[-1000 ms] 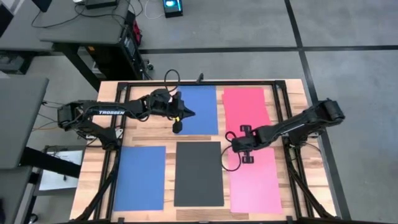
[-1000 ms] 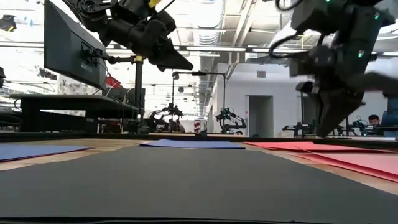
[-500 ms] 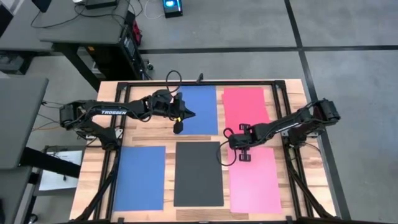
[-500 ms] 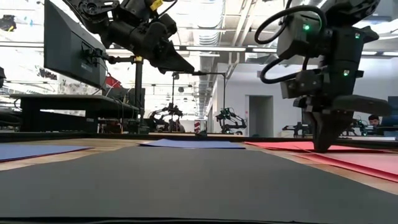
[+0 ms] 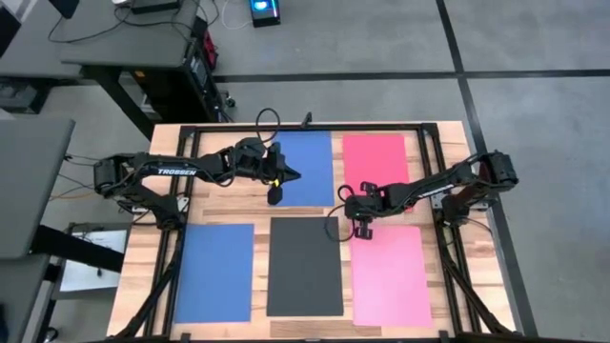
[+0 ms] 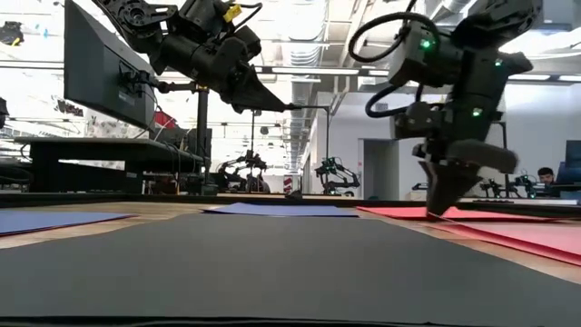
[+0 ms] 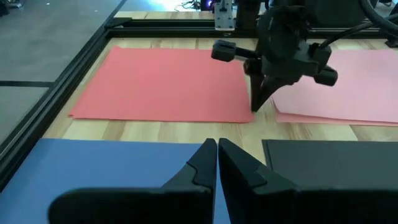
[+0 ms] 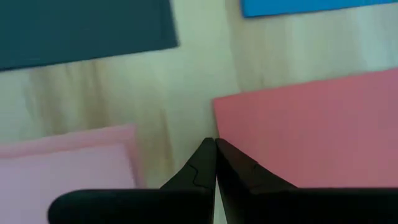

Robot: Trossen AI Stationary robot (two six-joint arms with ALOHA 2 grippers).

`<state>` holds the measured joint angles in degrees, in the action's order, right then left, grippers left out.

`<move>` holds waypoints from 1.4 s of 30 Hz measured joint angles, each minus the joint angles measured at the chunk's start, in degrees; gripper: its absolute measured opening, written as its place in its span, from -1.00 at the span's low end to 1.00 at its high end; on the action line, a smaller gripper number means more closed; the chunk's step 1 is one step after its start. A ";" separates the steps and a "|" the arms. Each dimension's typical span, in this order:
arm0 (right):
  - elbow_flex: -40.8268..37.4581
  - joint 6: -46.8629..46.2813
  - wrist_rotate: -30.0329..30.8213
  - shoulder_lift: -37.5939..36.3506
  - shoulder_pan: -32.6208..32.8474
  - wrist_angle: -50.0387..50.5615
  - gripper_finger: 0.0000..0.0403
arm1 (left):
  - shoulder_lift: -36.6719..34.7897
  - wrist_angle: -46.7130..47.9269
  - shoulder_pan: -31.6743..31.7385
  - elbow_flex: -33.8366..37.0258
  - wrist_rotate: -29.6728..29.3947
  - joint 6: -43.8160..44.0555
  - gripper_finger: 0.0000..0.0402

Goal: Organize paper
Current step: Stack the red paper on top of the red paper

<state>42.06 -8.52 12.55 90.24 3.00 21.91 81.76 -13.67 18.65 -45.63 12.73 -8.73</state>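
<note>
Five sheets of paper lie flat on the wooden table: a blue sheet far centre, a red sheet far right, a second blue sheet near left, a black sheet near centre and a pink sheet near right. My left gripper hangs shut above the far blue sheet, touching nothing. My right gripper is shut and points steeply down at the red sheet's near-left corner, just beyond the pink sheet's far edge. My right gripper has its shut fingertips set down from above on the red sheet's near-left corner, close to the sheet's left edge. In the low view the tips reach sheet level. The red sheet lies flat on the table.
A black metal frame runs along the table's edges. Bare wood shows between the red and pink sheets. Beyond the table's far edge stand desks with monitors, other robot arms and a seated person.
My right gripper has moved toward the table's left edge and slightly down, from over the pink sheet's far end to the red sheet's near-left corner, staying shut. My left gripper has kept still.
</note>
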 joint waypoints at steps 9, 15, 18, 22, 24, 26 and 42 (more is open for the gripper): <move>0.11 -0.04 -0.37 0.13 -2.10 2.32 -1.00 | 0.00 0.13 0.00 0.00 0.00 0.00 -1.00; 0.09 -0.04 -0.40 0.11 -2.10 2.37 -1.00 | 0.00 0.18 0.00 0.00 0.00 0.00 -1.00; 0.07 -0.04 -0.48 0.11 -2.08 1.89 -1.00 | 0.00 0.17 0.00 0.00 0.00 0.00 -1.00; 0.04 -0.04 -0.56 0.11 -2.08 1.62 -1.00 | 0.00 0.18 0.00 0.00 0.00 0.00 -1.00; 0.04 -0.04 -0.63 0.10 -2.08 1.57 -1.00 | 0.00 0.16 0.00 0.00 0.00 0.00 -1.00; 0.03 -0.04 -0.68 0.09 -2.08 1.33 -1.00 | 0.00 0.18 0.00 0.00 0.00 0.00 -1.00; 0.02 -0.22 -0.76 0.04 -4.21 -0.43 -1.00 | 0.00 0.18 0.00 0.00 0.00 0.22 -1.00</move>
<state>42.09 -8.73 11.79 90.28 -1.20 21.47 81.76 -13.50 18.65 -45.63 12.73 -8.51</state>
